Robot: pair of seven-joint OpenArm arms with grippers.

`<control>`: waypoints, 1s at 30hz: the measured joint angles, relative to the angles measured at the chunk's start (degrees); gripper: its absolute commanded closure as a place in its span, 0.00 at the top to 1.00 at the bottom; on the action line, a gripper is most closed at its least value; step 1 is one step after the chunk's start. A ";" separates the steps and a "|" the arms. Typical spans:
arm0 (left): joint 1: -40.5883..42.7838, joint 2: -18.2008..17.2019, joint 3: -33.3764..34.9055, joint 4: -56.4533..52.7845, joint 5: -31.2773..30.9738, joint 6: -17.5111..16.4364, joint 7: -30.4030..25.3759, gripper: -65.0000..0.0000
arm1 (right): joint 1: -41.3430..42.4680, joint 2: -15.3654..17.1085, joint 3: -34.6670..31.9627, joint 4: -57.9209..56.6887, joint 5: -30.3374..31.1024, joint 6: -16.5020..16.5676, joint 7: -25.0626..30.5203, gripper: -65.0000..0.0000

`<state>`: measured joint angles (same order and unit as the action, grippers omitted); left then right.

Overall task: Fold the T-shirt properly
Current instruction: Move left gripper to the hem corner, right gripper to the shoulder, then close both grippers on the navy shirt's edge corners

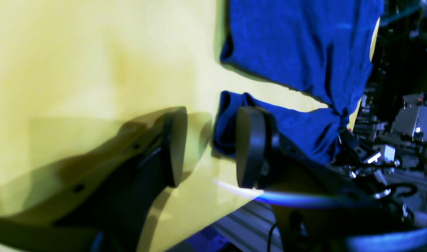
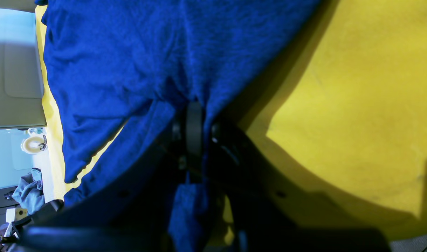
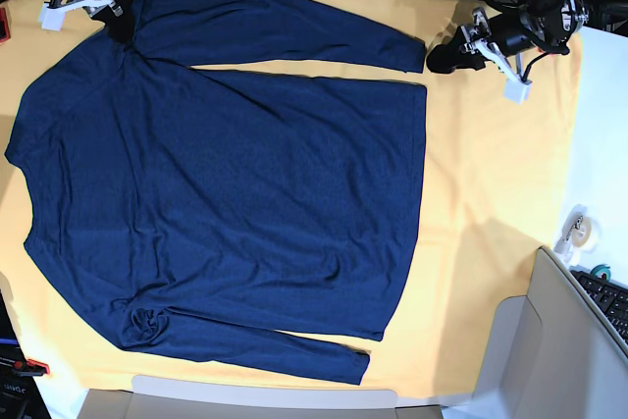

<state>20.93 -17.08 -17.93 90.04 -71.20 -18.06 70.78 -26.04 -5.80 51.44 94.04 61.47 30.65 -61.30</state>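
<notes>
T-shirt (image 3: 226, 203) lay flat on yellow cloth (image 3: 491, 213). R gripper (image 2: 194, 115) clamped on shoulder fabric; L gripper (image 1: 209, 147) jaws apart at sleeve cuff (image 1: 225, 122).

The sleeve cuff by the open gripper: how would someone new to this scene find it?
Start from the yellow-orange cloth covering the table, with the navy T-shirt spread on it. Follow the far sleeve along the cloth's top edge to its cuff, just short of the open left gripper. The other sleeve's cuff lies at the near edge, with no gripper nearby.
</notes>
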 measured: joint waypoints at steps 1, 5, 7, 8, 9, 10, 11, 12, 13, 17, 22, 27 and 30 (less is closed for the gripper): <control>-0.07 -0.07 0.55 0.00 0.00 0.02 -0.13 0.36 | 0.00 0.02 0.00 0.00 0.00 0.00 0.00 0.00; 0.02 -0.09 3.96 0.17 -0.42 -0.02 -0.35 0.36 | 0.00 0.07 0.00 0.00 0.00 0.00 -0.02 0.00; 0.07 -0.02 5.70 0.24 -0.87 -0.22 -0.55 0.36 | -0.02 0.04 0.02 0.00 0.00 0.00 0.02 0.00; 0.15 -0.04 6.40 0.26 -1.03 -0.22 -0.52 0.36 | -0.02 0.02 0.02 0.00 0.02 0.00 0.00 0.00; 0.17 0.00 6.71 0.26 -1.07 -0.24 -0.52 0.36 | 0.00 0.00 0.02 0.00 0.00 0.00 0.00 0.00; 0.17 0.07 6.80 0.26 -1.09 -0.24 -0.52 0.36 | 0.00 0.02 0.02 0.00 0.00 0.00 0.00 0.00; 0.17 0.07 6.80 0.26 -1.27 -0.24 -0.52 0.36 | 0.00 0.00 0.02 0.00 0.00 0.00 0.02 0.00; 0.17 0.07 6.80 0.26 -1.27 -0.22 -0.48 0.35 | 0.00 0.02 0.02 0.00 0.00 0.00 0.02 0.00; 0.17 0.07 6.80 0.26 -1.27 -0.24 -0.48 0.32 | 0.00 0.00 0.02 0.00 0.00 0.00 0.02 0.00; 0.22 -0.07 7.19 1.18 1.66 -3.02 0.39 0.00 | 0.00 0.04 0.02 0.00 0.00 0.00 0.00 0.00; 0.39 -0.11 7.19 2.38 2.05 -6.45 1.16 0.00 | -0.02 0.04 0.02 0.28 -0.07 0.00 -0.02 0.00; 0.44 -0.39 7.19 12.07 1.46 -7.87 1.46 0.00 | -0.17 1.40 0.00 1.25 -0.31 0.07 -1.81 0.00; -1.36 -0.42 7.19 17.92 1.03 -7.93 1.92 0.00 | -0.15 1.55 0.00 5.44 -3.17 -0.24 -3.13 0.00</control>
<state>19.57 -17.50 -10.74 107.96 -70.17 -26.00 72.71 -26.20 -4.25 51.44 99.48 58.30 30.41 -64.42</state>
